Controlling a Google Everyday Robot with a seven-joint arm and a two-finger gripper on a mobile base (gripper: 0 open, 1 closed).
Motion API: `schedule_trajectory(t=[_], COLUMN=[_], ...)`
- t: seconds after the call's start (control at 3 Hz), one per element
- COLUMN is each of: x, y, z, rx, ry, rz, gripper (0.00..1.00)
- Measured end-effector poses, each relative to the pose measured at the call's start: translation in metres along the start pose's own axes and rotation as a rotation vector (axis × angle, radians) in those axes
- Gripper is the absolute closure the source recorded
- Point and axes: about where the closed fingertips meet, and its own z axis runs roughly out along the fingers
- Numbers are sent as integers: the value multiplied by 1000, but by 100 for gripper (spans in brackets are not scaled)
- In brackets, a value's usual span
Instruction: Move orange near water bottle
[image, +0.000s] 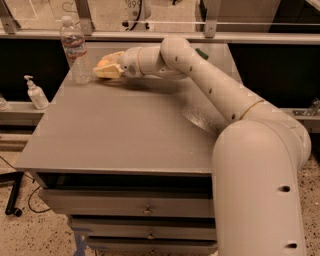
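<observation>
The orange (103, 63) shows as a small orange patch between my gripper's pale fingers. My gripper (106, 69) is at the back left of the grey table (120, 130), low over its surface, and is opening around the orange. The water bottle (74, 50), clear with a white cap and a white-red label, stands upright just left of the gripper, a small gap away. My arm reaches in from the right across the back of the table.
A small white pump dispenser (36, 94) stands on a lower ledge left of the table. A green object (200, 53) lies at the table's back edge behind my arm. A rail runs behind the table. Drawers sit below the front edge.
</observation>
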Motion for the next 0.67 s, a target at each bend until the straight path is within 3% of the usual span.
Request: schedule_trajectory(t=[0.33,0.67], x=[3,4], y=[1,2], z=[0,0], rx=[-6,-13], ry=[2,3], rz=[12,20], gripper=[12,0])
